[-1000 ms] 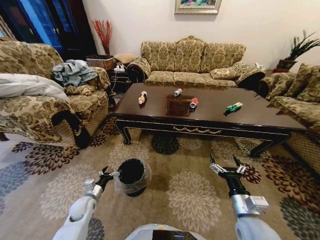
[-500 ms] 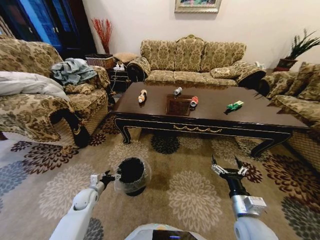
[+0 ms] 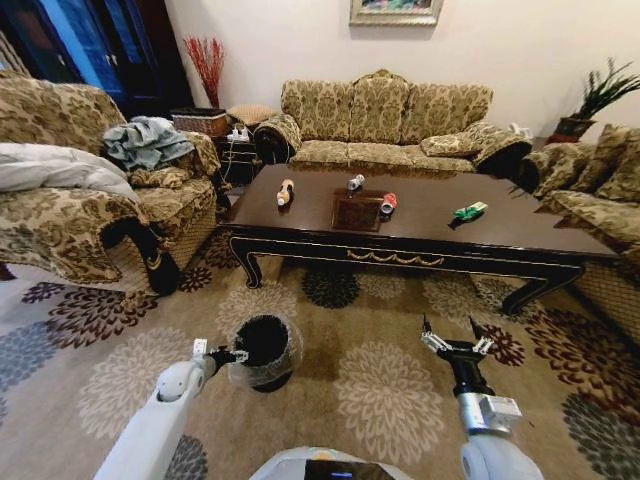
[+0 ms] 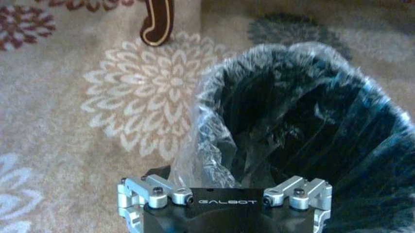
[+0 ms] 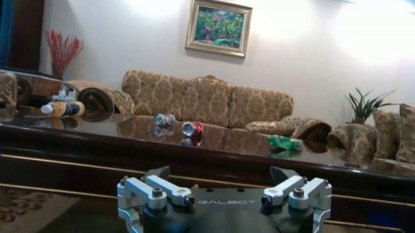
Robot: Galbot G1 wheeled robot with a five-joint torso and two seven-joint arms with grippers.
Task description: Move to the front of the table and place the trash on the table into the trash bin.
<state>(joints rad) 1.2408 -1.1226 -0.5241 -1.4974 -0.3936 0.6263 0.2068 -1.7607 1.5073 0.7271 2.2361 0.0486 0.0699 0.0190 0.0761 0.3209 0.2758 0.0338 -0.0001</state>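
Change since a second ago: left hand (image 3: 238,354) has come down lower at the bin's near rim; its fingers' state cannot be told. Right hand (image 3: 457,345): low over the carpet, facing the worktop front, fingers spread, nothing held. Trash bin (image 3: 265,350): black, clear liner puffed over rim, standing on the floral carpet (image 3: 380,390) before the worktop, toward its left end. Worktop (image 3: 420,235): dark glossy wood, gold trim. On it, left to right: tan bottle-like piece (image 3: 285,192); silver-grey can (image 3: 355,182), lying beyond the centre inlay; red crushed can (image 3: 388,203), just beside the inlay's right edge; green wrapper (image 3: 468,211), toward the right end.
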